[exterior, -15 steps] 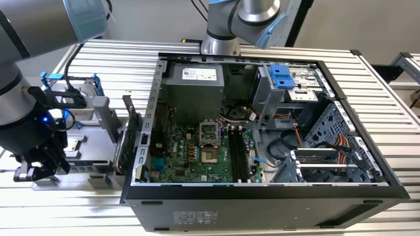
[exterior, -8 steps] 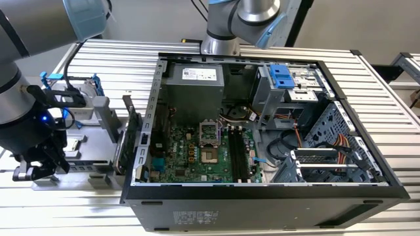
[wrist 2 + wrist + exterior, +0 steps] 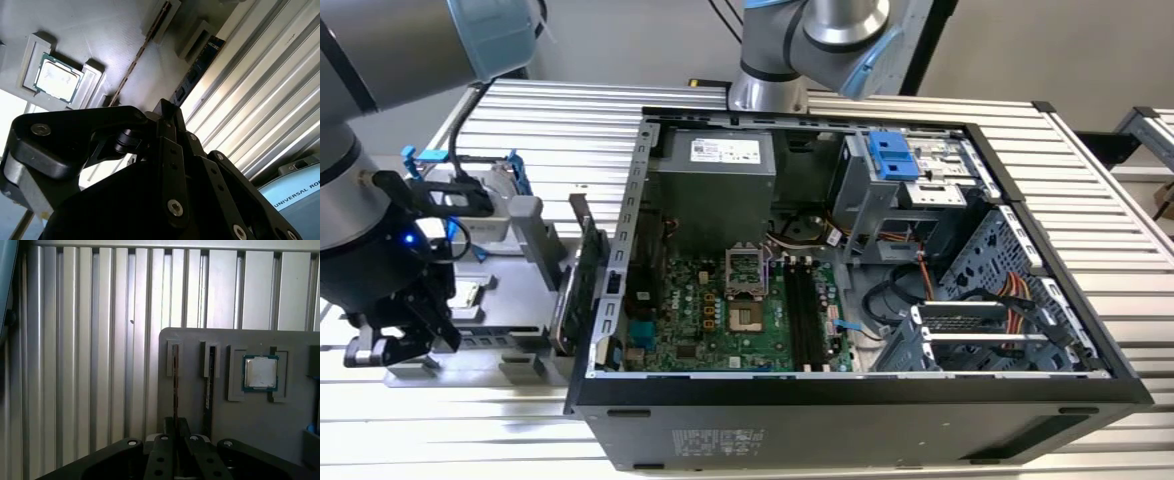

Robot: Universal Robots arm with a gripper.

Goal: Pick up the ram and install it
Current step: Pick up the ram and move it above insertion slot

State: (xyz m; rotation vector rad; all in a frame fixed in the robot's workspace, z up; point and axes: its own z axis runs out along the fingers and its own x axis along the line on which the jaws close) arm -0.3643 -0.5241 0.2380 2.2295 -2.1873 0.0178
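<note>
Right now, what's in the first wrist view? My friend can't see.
The gripper hangs over a grey tray holding the ram and another thin board in slots, beside a square processor chip, on a ribbed metal table.

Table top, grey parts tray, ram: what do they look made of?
Table top: bare metal, likely aluminium, going by the ribbed slats with a bright sheen.
Parts tray: probably plastic, with a matte grey finish, no glare and formed pockets.
Ram: blue circuit board with black chips, seemingly fibreglass laminate.
</note>
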